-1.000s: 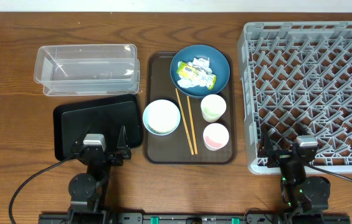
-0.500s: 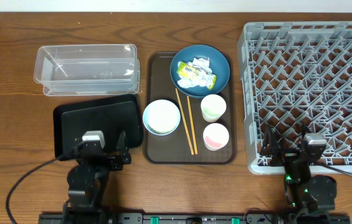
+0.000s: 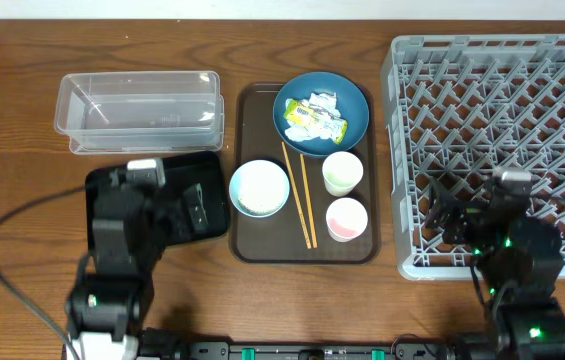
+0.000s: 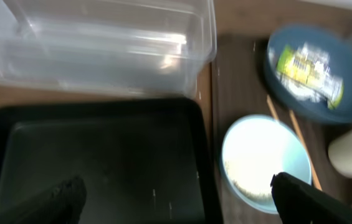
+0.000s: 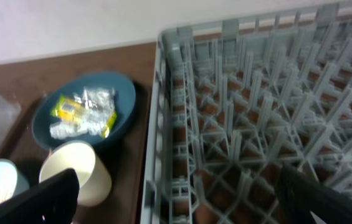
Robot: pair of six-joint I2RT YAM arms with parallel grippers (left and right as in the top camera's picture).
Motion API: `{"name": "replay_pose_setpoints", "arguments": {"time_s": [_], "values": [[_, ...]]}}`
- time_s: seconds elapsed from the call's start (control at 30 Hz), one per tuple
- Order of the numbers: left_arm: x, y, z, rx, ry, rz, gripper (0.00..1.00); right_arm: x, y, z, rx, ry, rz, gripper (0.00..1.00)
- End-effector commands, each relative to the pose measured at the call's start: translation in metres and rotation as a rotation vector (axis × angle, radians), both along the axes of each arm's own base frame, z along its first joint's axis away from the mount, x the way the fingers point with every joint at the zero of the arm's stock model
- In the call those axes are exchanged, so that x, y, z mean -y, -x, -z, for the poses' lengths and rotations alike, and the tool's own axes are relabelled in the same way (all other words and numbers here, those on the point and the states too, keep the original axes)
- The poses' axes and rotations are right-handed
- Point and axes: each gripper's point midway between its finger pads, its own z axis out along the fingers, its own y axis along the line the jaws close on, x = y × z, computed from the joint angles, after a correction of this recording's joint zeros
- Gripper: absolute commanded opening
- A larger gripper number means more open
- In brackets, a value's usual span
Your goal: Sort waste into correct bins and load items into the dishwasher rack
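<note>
My left gripper (image 4: 179,199) hangs open over the right part of the black tray bin (image 4: 95,149), its fingers wide apart and empty. Behind that lies the clear tub bin (image 3: 140,110). The dark blue bowl (image 3: 320,113) holds the crumpled white and yellow-green wrapper (image 3: 312,122). The small light-blue bowl (image 3: 259,188), two white cups (image 3: 342,172) (image 3: 347,219) and the chopsticks (image 3: 300,195) lie on the brown tray. My right gripper (image 5: 182,199) is open and empty above the front left corner of the grey dishwasher rack (image 3: 502,130).
The brown serving tray (image 3: 262,245) sits between the black tray and the rack. The rack's upright pegs (image 5: 256,93) rise just ahead of my right fingers. Bare wooden table (image 3: 22,200) lies to the left of the bins.
Both arms have risen and moved away from the front edge: the left one over the black tray, the right one over the rack's front left corner. Both grippers stayed open.
</note>
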Motion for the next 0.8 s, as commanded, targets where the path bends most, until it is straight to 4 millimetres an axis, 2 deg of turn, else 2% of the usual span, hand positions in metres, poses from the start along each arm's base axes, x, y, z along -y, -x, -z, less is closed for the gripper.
{"name": "replay_pose_setpoints", "arguments": {"time_s": [0.0,0.1,0.2,0.37,0.47,0.6,0.77], "values": [[0.012,-0.006,-0.014,-0.082,0.054,0.046,0.97,-0.002,-0.003,-0.016,-0.036,0.005,-0.009,0.99],[0.017,0.004,-0.008,-0.237,0.072,0.064,0.98,-0.004,0.000,-0.014,-0.114,0.020,-0.028,0.99],[0.013,0.018,0.005,-0.384,0.051,0.045,0.98,-0.004,0.002,-0.011,-0.159,0.024,-0.029,0.99],[0.012,0.035,0.027,-0.533,0.048,0.040,0.98,-0.009,0.003,-0.010,-0.165,0.009,-0.053,0.99],[0.014,0.036,0.031,-0.557,0.057,0.046,0.98,-0.014,0.003,-0.012,-0.156,-0.008,-0.077,0.99],[0.021,0.020,0.023,-0.484,0.089,0.072,0.98,-0.015,0.001,-0.015,-0.143,-0.012,-0.079,0.99],[0.033,-0.013,0.006,-0.384,0.087,0.112,0.98,-0.015,0.000,-0.016,-0.137,-0.012,-0.079,0.99]]}}
